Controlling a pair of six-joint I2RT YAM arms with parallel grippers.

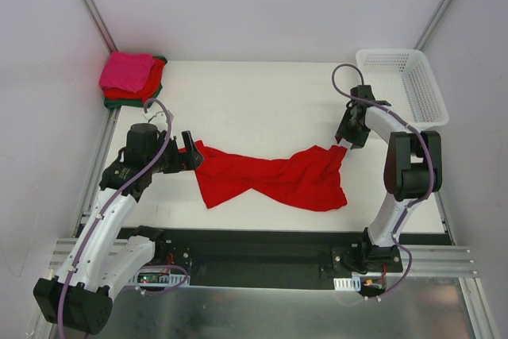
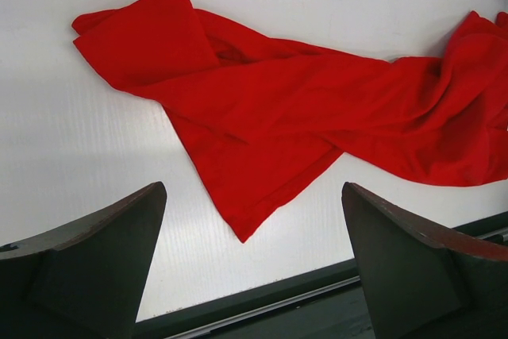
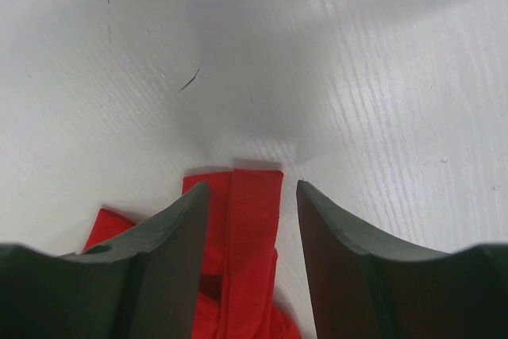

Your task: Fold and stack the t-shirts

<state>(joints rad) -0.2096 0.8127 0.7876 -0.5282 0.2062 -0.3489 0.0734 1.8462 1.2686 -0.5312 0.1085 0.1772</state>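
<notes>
With dark right fingers (image 3: 159, 275) part-open astride three-o'clock corner of bright red cloth t-shirt (image 3: 254, 220), left fingers (image 2: 87, 267) spread empty, might pinch only one layer.

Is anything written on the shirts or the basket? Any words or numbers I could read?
No text can be read anywhere.
The red t-shirt, the stacked t-shirts and the white basket are all plain.
The circuit board by the left arm's base is too small to show any print.
</notes>
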